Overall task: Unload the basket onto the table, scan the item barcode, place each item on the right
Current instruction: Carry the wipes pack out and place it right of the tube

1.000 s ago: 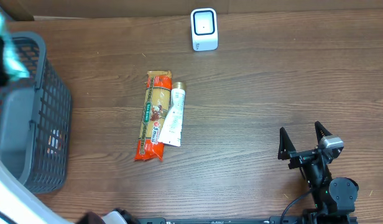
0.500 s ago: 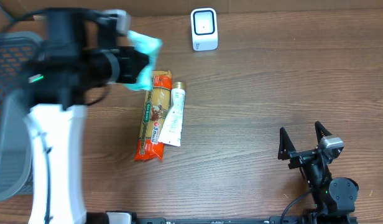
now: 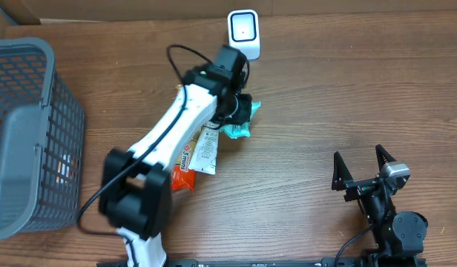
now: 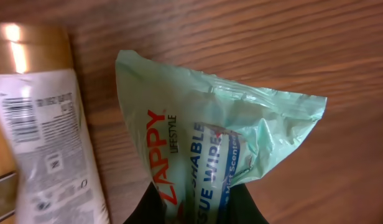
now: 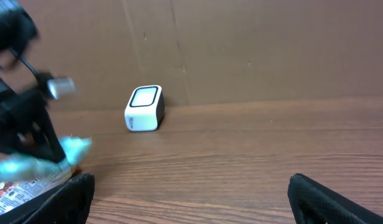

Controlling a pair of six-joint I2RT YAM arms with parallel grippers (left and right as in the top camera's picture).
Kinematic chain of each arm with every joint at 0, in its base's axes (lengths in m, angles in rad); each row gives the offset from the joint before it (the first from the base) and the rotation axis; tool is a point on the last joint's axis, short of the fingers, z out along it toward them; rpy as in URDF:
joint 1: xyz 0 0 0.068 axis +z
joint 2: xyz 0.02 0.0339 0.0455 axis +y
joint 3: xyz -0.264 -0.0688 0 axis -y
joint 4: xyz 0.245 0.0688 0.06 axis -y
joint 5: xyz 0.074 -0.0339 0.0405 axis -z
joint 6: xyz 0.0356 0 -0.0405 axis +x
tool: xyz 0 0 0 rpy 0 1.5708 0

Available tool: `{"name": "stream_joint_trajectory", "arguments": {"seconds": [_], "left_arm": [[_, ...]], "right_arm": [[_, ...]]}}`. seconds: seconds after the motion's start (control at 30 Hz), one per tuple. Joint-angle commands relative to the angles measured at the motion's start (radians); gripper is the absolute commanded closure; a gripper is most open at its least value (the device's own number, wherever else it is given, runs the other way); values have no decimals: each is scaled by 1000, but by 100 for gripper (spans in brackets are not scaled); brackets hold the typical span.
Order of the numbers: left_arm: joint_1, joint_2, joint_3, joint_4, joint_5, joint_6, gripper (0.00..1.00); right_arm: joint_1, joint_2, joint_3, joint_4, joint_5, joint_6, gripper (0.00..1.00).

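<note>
A mint-green pack of wipes (image 4: pixel 222 143) hangs just above the table, with my left gripper (image 4: pixel 194 208) shut on its lower end. From overhead the pack (image 3: pixel 241 120) and the left gripper (image 3: pixel 230 104) are mid-table, a short way in front of the white barcode scanner (image 3: pixel 243 34). The scanner (image 5: pixel 144 108) stands against the cardboard back wall. The pack's printed front faces the wrist camera; no barcode shows on it. My right gripper (image 3: pixel 358 157) rests open and empty at the front right, its fingers wide apart (image 5: pixel 191 190).
A white tube (image 3: pixel 206 144) with a gold cap lies beside an orange snack packet (image 3: pixel 182 141), just left of the held pack. The tube (image 4: pixel 48 143) shows its own barcode. A grey mesh basket (image 3: pixel 58 119) stands at the left edge.
My left arm has swung from over the basket to mid-table, carrying the wipes pack to just in front of the scanner. The right arm has not moved.
</note>
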Motion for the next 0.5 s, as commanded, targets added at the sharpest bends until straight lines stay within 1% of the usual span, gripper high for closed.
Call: {"name": "stream_joint_trajectory", "arguments": {"seconds": [0.0, 0.03, 0.13, 0.2, 0.23, 0.33, 0.47], "left_arm": [[3, 62, 2, 8, -37, -52, 84], [3, 82, 2, 8, -36, -51, 75], [3, 123, 2, 2, 14, -22, 31], [3, 131, 2, 1, 45, -5, 9], [3, 130, 3, 1, 53, -5, 0], [7, 109, 25, -11, 70, 4, 0], [16, 48, 128, -85, 68, 46, 0]], "right_arm": [[8, -12, -11, 4, 10, 2, 0], [8, -12, -11, 4, 10, 2, 0], [8, -12, -11, 4, 10, 2, 0], [8, -12, -11, 4, 10, 2, 0], [8, -12, -11, 4, 10, 2, 0], [8, -12, -11, 4, 10, 2, 0], [8, -12, -11, 4, 10, 2, 0]]}}
